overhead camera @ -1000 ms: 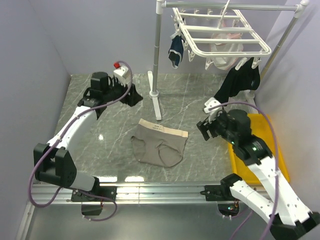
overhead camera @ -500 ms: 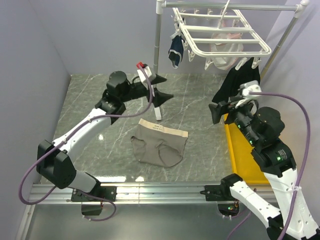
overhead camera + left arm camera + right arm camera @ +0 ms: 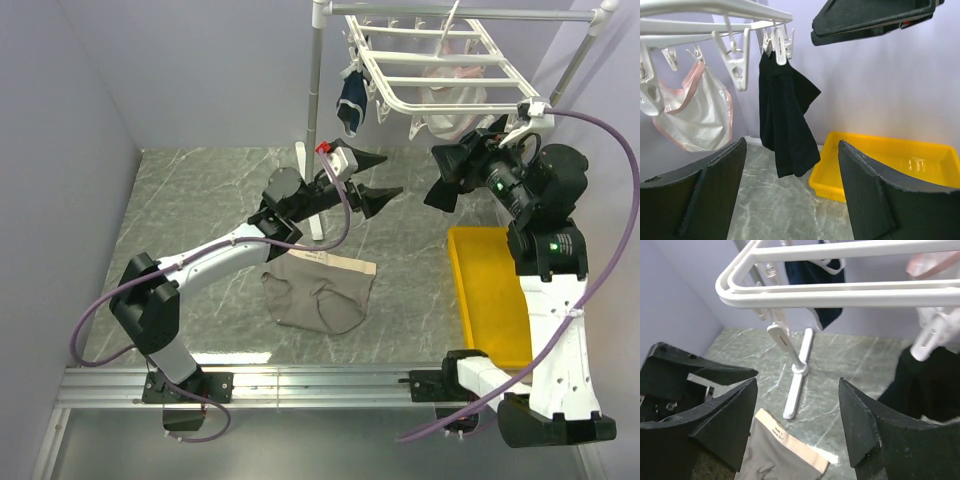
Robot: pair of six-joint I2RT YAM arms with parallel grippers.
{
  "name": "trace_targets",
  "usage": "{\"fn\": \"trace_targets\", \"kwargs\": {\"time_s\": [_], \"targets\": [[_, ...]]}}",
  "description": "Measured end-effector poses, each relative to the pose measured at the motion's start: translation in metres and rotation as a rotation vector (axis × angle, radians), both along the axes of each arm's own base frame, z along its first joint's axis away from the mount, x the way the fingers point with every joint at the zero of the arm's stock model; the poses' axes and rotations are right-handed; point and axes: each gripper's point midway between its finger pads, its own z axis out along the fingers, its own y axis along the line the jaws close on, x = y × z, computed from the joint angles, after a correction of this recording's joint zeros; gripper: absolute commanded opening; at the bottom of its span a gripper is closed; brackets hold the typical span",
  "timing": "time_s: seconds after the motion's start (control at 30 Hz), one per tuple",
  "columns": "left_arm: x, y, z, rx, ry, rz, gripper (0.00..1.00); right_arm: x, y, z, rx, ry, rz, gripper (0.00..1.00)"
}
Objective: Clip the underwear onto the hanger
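Observation:
The taupe underwear (image 3: pixel 320 292) with its beige waistband lies flat on the marble table; it also shows in the right wrist view (image 3: pixel 775 460). The white hanger (image 3: pixel 440 75) hangs from the top bar at the back right, with clips dangling from it (image 3: pixel 737 65). It shows in the right wrist view too (image 3: pixel 840 290). My left gripper (image 3: pixel 388 178) is open and empty, raised above the table and pointing right towards the hanger (image 3: pixel 791 145). My right gripper (image 3: pixel 438 178) is open and empty, raised below the hanger's near edge, facing the left one (image 3: pixel 797 382).
A black garment (image 3: pixel 787 115), a pink-trimmed white one (image 3: pixel 695 115) and navy briefs (image 3: pixel 352 100) hang from the rack. The grey pole stand (image 3: pixel 312 120) rises behind the underwear, its foot (image 3: pixel 792 400) on the table. A yellow tray (image 3: pixel 495 290) sits at the right.
The left arm has swung from the back left to the right, over the underwear. The right arm has risen from the tray up to the hanger. Both grippers stay open.

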Motion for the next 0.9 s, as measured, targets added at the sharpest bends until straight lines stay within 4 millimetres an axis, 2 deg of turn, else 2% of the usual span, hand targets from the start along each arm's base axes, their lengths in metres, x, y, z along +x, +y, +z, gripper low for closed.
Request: {"fn": "trace_targets", "kwargs": {"time_s": [0.1,0.23,0.5,0.67,0.9], "targets": [[0.003,-0.001,0.001,-0.026,0.040,-0.001,0.73,0.006,0.009,-0.001,0.004,-0.046,0.064,0.73],[0.001,0.001,0.013,-0.062,0.059,-0.024,0.71,0.009,0.019,-0.010,-0.030,-0.119,0.138,0.73],[-0.005,-0.005,0.026,-0.072,0.048,-0.036,0.74,0.023,0.028,0.010,-0.071,-0.235,0.204,0.68],[0.009,-0.012,0.032,-0.085,0.015,0.018,0.72,0.028,0.030,0.023,-0.081,-0.275,0.215,0.61],[0.041,-0.028,0.018,-0.068,-0.015,0.119,0.72,0.041,0.035,0.029,-0.096,-0.286,0.233,0.59]]}}
